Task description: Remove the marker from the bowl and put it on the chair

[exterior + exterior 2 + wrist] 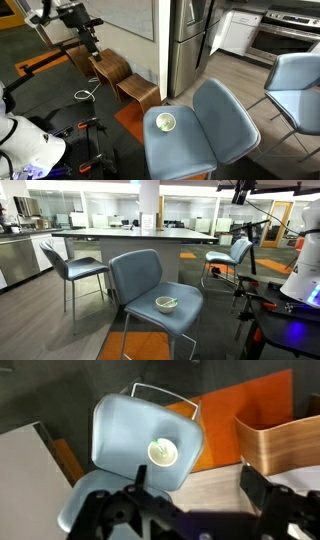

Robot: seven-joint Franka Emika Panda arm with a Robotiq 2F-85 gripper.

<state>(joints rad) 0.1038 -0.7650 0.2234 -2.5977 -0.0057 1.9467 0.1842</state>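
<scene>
Grey flooring with an orange patch runs under the scene. A steel fridge and an oven stand at the back in an exterior view.

The marker lies inside the bowl. It shows only as a thin, faint stick across the whitish inside, too small to tell which way its tip points. In both exterior views the bowl stands upright on the seat of the chair, which serves as the worktop. The bowl is a little off centre, nearer one side edge than the middle, and away from every corner. The backrest rises from the rear edge of the worktop.

Curved wooden stools stand on the floor near the chair, and one of them fills the right of the wrist view. A second chair stands well apart, towards the oven.

The hand hangs high above the chair, well away from bowl and marker. Its two fingers are spread wide with nothing between them. In an exterior view the arm reaches in over the stools, not over the worktop.
</scene>
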